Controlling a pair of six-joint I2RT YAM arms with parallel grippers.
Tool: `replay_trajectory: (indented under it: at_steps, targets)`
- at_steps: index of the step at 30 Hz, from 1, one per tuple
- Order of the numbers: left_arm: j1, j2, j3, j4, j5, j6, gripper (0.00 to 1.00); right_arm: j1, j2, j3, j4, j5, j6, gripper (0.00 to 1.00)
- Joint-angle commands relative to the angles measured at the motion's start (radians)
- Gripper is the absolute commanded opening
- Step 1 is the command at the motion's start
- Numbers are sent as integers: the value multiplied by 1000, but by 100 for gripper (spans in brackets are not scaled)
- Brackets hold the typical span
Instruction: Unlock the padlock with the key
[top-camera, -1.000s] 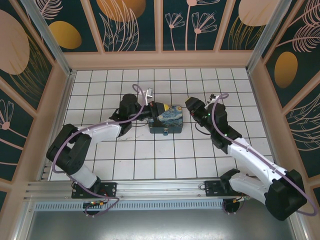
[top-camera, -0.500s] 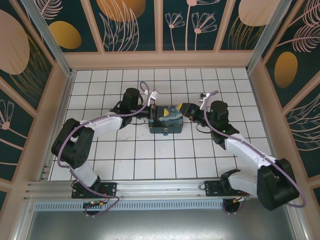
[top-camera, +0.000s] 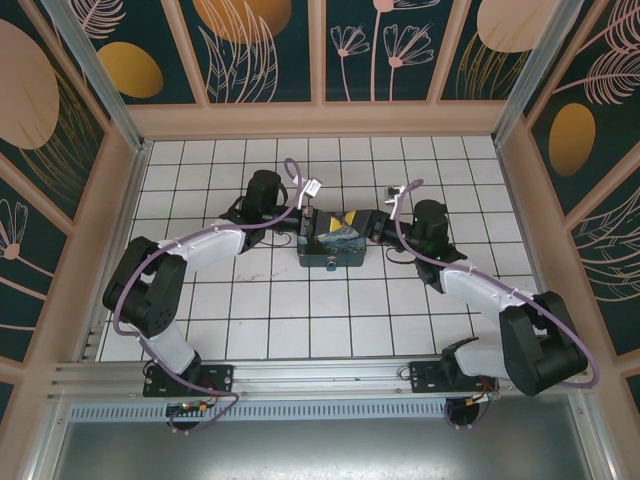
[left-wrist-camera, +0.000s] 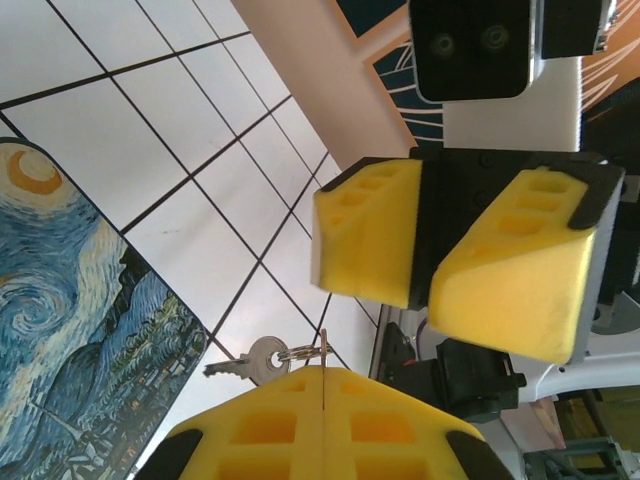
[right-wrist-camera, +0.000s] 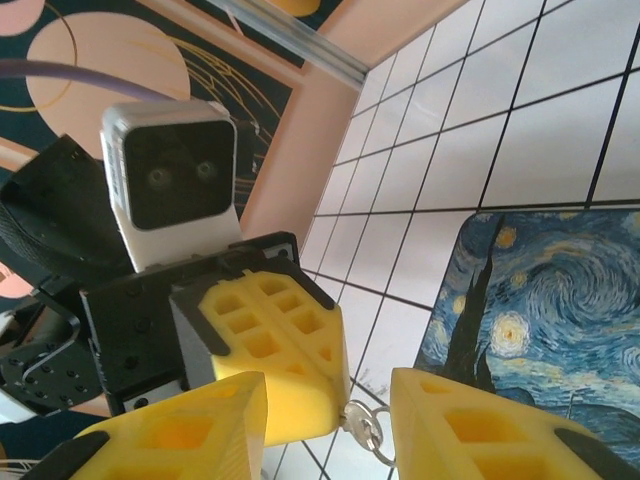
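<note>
Handover in midair: left gripper (left-wrist-camera: 325, 400) jaws clenched on the ring of the key (left-wrist-camera: 250, 360), which dangles beside the tin box (left-wrist-camera: 80, 330) edge. The right gripper (right-wrist-camera: 328, 412) jaws are parted, straddling it, no grip yet. They should close squarely on the key head before the left lets go. The padlock (top-camera: 330, 265) hangs on the box's near side.

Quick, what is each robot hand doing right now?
Left gripper: shut, pinching the key by its ring.
Right gripper: open, jaws either side of the key, not gripping it.
</note>
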Motion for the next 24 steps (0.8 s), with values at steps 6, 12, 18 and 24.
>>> replay_trajectory:
  at_steps: [6, 12, 18, 24]
  targets:
    - [4, -1, 36, -4, 50, 17, 0, 7, 22, -4, 67, -48, -25, 38]
    - [4, 1, 36, 19, 66, 1, 0, 8, 37, -16, 95, -70, -20, 37]
    - [4, 4, 33, 46, 74, -23, 0, 8, 51, -22, 124, -77, -3, 28]
    - [4, 2, 33, 66, 82, -40, 0, 10, 71, -19, 159, -95, 17, 13]
